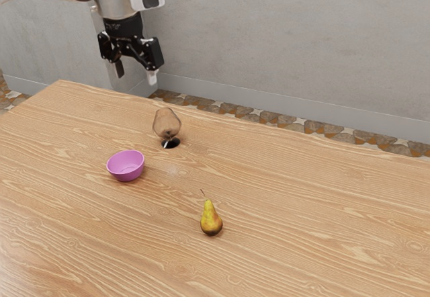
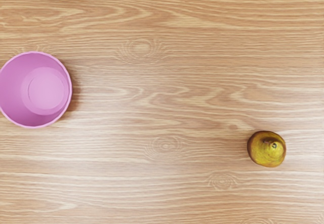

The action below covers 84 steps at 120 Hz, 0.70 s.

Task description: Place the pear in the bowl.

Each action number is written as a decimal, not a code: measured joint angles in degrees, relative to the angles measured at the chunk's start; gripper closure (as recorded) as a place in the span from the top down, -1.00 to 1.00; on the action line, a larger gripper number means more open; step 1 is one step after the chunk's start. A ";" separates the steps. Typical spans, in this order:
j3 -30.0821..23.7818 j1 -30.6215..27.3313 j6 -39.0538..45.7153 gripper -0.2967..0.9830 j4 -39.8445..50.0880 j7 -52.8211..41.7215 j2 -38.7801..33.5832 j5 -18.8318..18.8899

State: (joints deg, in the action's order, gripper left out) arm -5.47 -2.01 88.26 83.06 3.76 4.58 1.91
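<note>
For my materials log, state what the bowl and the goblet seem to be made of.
The bowl looks like plastic with a smooth satin finish, judging by its even pink-purple colour and soft shading; glazed ceramic is possible. The goblet seems to have a glossy glass cup, since it looks see-through; clear plastic could look alike. Its foot is black, material uncertain.

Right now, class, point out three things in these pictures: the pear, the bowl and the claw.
Pear (image 1: 211,224): exterior view, on its rounded lower body.
Bowl (image 2: 46,90): wrist view, on its inside bottom.
Claw (image 1: 136,74): exterior view, midway between its fingertips.
</note>
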 joint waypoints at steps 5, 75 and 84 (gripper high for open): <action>-0.33 -0.14 0.04 0.54 -0.05 0.09 -0.12 0.03; -3.91 -0.46 13.62 0.54 20.27 1.17 1.80 -0.92; -5.14 0.15 18.93 0.54 24.94 1.31 1.70 -1.21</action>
State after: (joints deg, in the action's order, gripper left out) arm -10.61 -1.85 107.18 107.99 5.08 6.27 0.70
